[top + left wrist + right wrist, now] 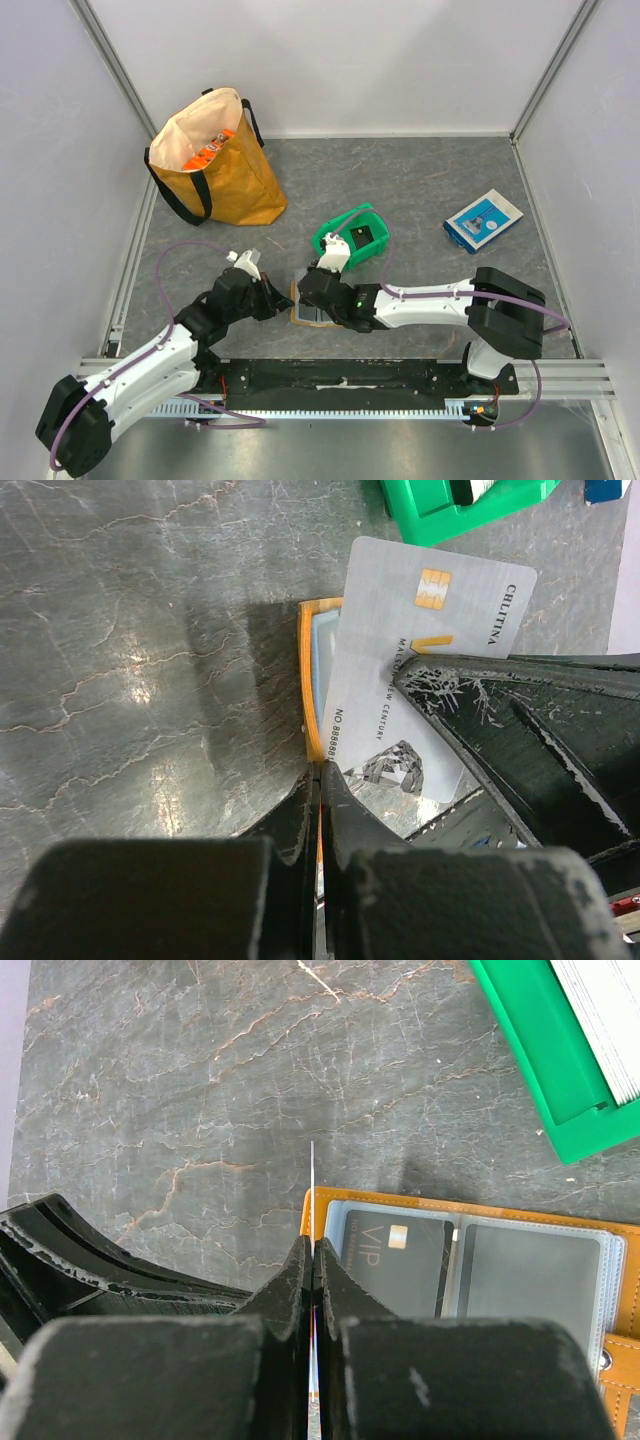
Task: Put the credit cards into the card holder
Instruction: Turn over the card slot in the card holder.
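Note:
The orange card holder (480, 1210) lies open on the table, and a black VIP card (395, 1250) sits in its left clear pocket. My right gripper (313, 1245) is shut on a white credit card (312, 1175), held on edge above the holder's left edge. In the left wrist view that card (420, 660) shows its face with a gold chip, and the right gripper's fingers (520, 720) clamp it. My left gripper (320, 770) is shut on the holder's orange edge (308, 680). In the top view both grippers (285, 300) (310, 290) meet over the holder (305, 318).
A green plastic bin (355, 235) with white cards (600, 1010) in it stands just behind the holder. A blue-and-white flat box (483, 220) lies at the right. A big orange-yellow tote bag (215, 160) stands at the back left. Walls enclose the table.

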You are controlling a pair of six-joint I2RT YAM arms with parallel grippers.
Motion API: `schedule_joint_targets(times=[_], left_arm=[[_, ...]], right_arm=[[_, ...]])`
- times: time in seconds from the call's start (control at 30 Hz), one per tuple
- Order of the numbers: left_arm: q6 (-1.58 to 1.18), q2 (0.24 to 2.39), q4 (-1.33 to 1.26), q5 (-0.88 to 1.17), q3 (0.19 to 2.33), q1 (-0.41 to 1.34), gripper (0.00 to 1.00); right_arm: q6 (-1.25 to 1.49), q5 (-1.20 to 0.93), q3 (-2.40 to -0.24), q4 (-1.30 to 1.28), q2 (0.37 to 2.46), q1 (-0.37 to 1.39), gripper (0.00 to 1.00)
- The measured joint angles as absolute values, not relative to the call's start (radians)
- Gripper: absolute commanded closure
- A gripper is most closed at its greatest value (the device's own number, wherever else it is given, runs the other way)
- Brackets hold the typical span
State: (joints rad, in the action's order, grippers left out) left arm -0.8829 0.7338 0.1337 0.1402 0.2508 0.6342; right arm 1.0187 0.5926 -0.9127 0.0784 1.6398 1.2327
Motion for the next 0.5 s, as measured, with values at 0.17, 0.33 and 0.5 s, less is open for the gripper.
schedule_joint_targets(times=[0.17, 0.33, 0.5], left_arm=[[-0.883, 0.728, 0.134, 0.140, 0.246, 0.634, 0.98], [-0.883, 0.725, 0.133, 0.141, 0.245, 0.634, 0.98], [-0.883, 0.720, 0.134, 0.140, 0.245, 0.634, 0.98]], right_arm=[[1.012, 0.614, -0.929, 0.055, 1.648, 1.243, 1.00], [1.001, 0.637, -0.950, 0.013, 1.649, 1.254, 1.00], [0.995, 0.648, -0.955, -0.007, 1.649, 1.259, 1.00]])
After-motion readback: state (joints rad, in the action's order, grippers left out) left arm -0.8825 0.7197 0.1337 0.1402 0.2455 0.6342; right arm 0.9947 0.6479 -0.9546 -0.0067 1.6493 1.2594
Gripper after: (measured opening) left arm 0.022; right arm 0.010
